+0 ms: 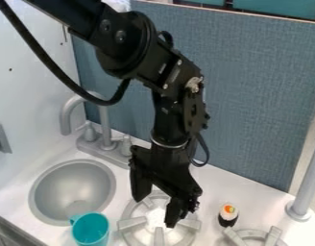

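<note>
The black gripper hangs over the left stove burner, its two fingers spread apart with nothing between them. To its right, on the white counter, a small sushi piece with a dark lower part and an orange-and-green top stands near the right burner. A teal cup sits at the lower left, between the sink and the left burner.
A round grey sink lies at the left, with a grey faucet behind it. A blue-grey panel rises along the counter's back. At the right stands a grey post.
</note>
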